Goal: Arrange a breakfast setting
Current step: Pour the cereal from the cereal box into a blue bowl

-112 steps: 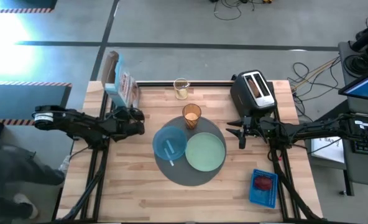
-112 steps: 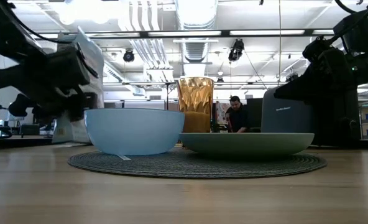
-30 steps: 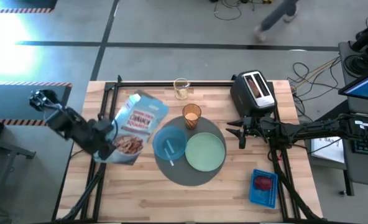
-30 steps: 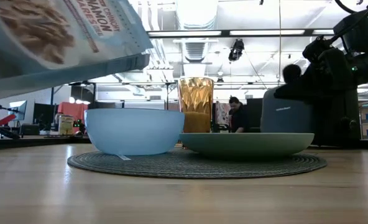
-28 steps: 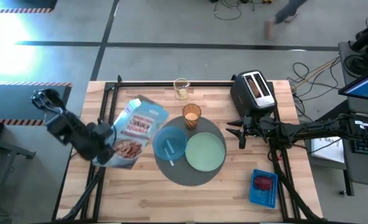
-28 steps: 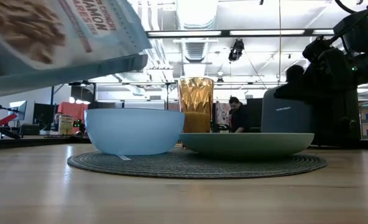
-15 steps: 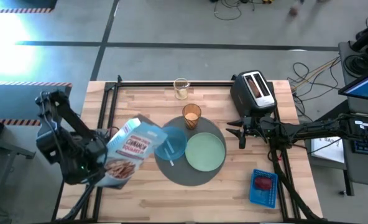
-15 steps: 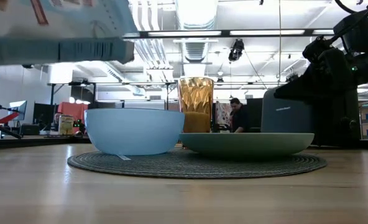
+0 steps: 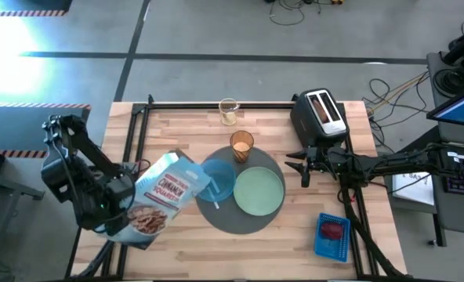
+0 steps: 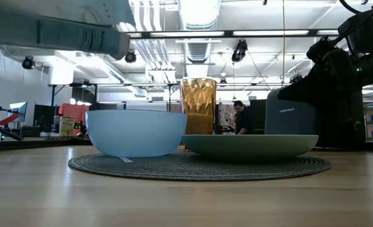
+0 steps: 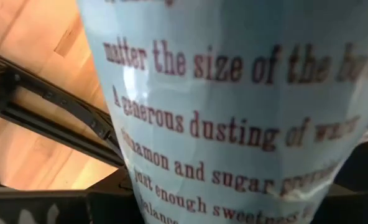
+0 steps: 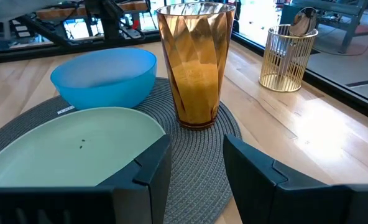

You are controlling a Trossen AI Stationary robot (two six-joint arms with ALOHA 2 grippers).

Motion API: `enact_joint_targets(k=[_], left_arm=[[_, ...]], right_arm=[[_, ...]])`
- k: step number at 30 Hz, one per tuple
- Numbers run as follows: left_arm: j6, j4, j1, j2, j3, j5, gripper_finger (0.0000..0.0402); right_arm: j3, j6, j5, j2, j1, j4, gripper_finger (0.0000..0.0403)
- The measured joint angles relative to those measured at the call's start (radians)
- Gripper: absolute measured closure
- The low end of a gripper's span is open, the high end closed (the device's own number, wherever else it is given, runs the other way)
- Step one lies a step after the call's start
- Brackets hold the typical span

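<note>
Tilting over the small blue bowl, the cereal box is gripped by the left gripper w/ its top corner reaching over the bowl's rim. Box fills the left wrist view, so the fingers themselves are hidden, but it's clearly off the table and carried by that arm. Looks like the cereal-pour step; can't tell if anything's coming out yet, and the bowl looks empty from the right wrist view. Next move prob needs more tip on the box w/ the mouth centred over the bowl, else cereal lands on the mat.

Right gripper waits just beside the toaster, fingers apart, nothing between them, pointed at the setting.

Round dark-grey mat sits mid-table on pale wood planks. On it: bowl, pale-green plate touching or nearly touching the bowl, amber tumbler at the far edge. Gold wire cup stands behind at the table's back edge. Blue slotted basket w/ red fruit sits near the front right corner, well apart from the mat.

Room: grey floor, cables, open workshop w/ ceiling ducts; a person far off behind the table.
</note>
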Motion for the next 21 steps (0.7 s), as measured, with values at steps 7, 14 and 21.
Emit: enact_joint_targets(k=[7,14,21], left_arm=[[0.07,0.006,0.088,-0.007,-0.004,0.126,0.0223],[0.104,0.005,0.181,-0.003,-0.004,0.22,0.0223],[0.181,0.004,0.346,-0.002,-0.005,0.33,0.0223]], right_arm=[[0.0,-0.001,0.0,0.0,0.0,0.0,0.0268],[0.0,0.0,0.0,0.0,0.0,0.0,0.0268],[0.0,-0.001,0.0,0.0,0.0,0.0,0.0268]])
